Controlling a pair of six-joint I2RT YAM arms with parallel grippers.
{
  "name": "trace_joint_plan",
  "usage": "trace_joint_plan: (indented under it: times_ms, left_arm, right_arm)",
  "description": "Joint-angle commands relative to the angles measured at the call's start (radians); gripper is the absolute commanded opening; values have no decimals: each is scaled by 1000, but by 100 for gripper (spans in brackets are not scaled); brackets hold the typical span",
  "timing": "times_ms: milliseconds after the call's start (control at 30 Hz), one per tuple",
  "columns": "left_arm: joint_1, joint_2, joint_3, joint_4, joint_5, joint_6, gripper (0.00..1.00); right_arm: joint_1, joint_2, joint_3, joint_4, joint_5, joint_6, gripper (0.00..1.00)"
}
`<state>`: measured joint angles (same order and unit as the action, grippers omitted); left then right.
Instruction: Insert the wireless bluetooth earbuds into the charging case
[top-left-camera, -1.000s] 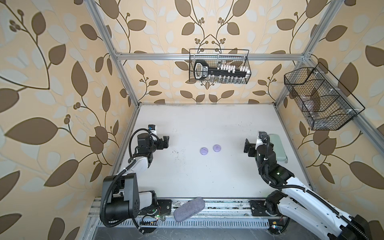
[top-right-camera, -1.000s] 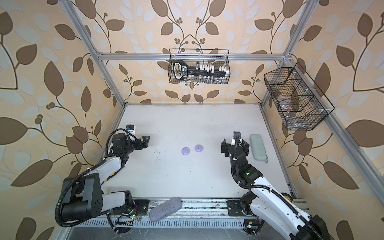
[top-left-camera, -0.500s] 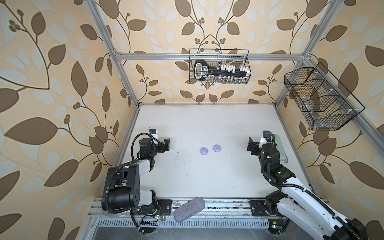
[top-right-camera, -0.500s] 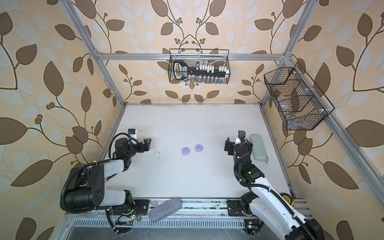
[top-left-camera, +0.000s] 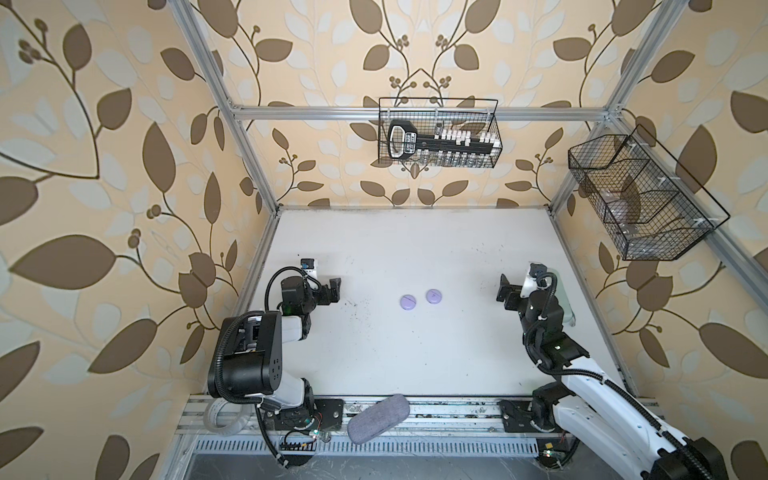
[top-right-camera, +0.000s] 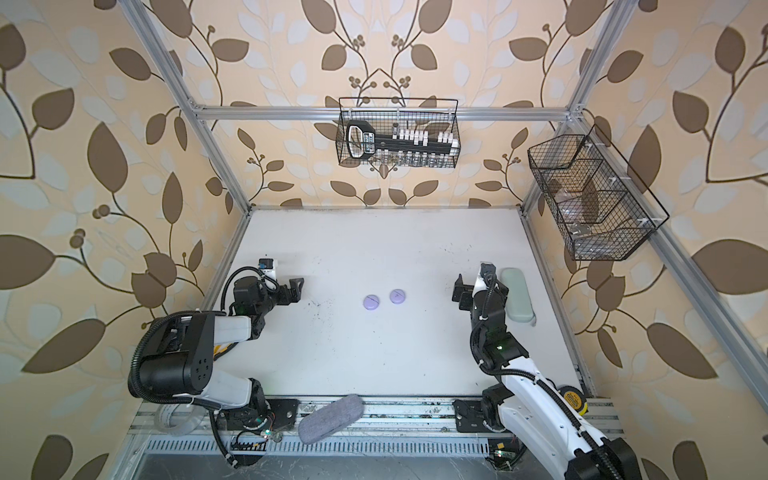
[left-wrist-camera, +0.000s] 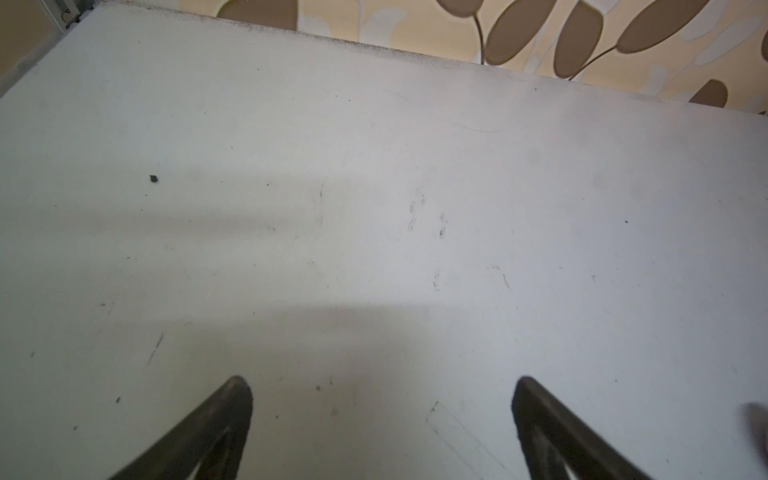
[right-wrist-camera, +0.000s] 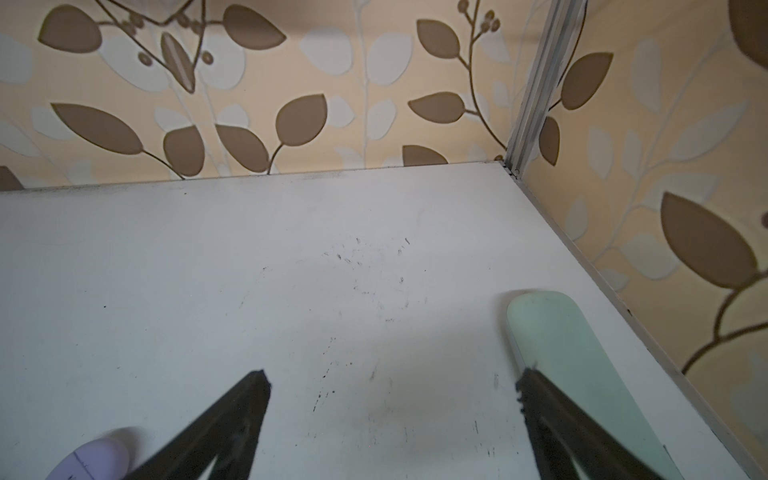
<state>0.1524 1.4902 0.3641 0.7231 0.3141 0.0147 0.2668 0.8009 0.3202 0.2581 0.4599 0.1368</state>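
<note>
Two round lavender charging cases lie side by side mid-table, lids down, in both top views. The earbuds are hidden or out of view. My left gripper hovers open well left of the cases. Its wrist view shows only bare table between the spread fingers. My right gripper is open to the right of the cases. In the right wrist view nothing sits between its fingers, and one lavender case shows at the frame's edge.
A mint-green oblong case lies by the right wall, close behind my right gripper. A grey fabric case rests on the front rail. Wire baskets hang on the back wall and the right wall. A yellow tape measure sits at the front right.
The left arm has moved at the elbow, its gripper staying at about the same spot. The right gripper has shifted a little to the right. Both stayed open; the cases have not moved.
</note>
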Motion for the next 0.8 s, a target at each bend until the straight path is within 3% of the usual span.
trace_joint_plan:
  times_ms: [0, 400, 767]
  left_arm:
    - [9, 7, 5, 58, 19, -5, 99]
    - [9, 3, 4, 56, 19, -5, 99]
    - [9, 4, 4, 56, 20, -5, 99]
  right_arm:
    - [-49, 47, -19, 101, -62, -29, 95]
    - [-235, 237, -37, 307, -238, -62, 95]
    - [-247, 409, -47, 483, -295, -112, 97]
